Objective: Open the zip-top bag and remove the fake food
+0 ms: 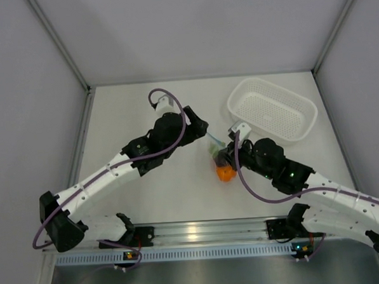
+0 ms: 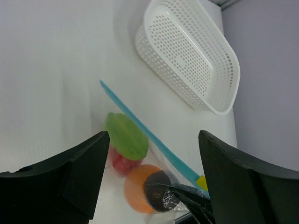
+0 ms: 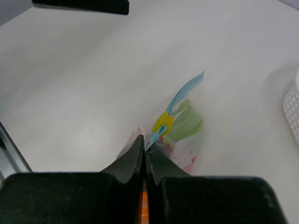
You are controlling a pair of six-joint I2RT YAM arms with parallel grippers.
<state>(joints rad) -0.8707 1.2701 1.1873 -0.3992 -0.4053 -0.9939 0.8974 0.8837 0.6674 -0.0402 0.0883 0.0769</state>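
The zip-top bag (image 1: pixel 215 147) is held up over the white table between the two grippers, its teal zip strip (image 2: pixel 140 126) running diagonally, with a yellow slider (image 3: pixel 163 122) at the near end. Inside it are a lime-green piece (image 2: pixel 126 135), a red ball (image 2: pixel 121 163), an orange ball (image 2: pixel 138 189) and a dark maroon piece (image 2: pixel 161 196). My right gripper (image 3: pixel 145 142) is shut on the bag's edge beside the slider; it also shows in the top view (image 1: pixel 224 155). My left gripper (image 2: pixel 153 135) is open and hovers over the bag, touching nothing.
A white perforated basket (image 1: pixel 272 109) stands empty at the back right, just beyond the bag; it also shows in the left wrist view (image 2: pixel 187 51). Grey walls enclose the table on three sides.
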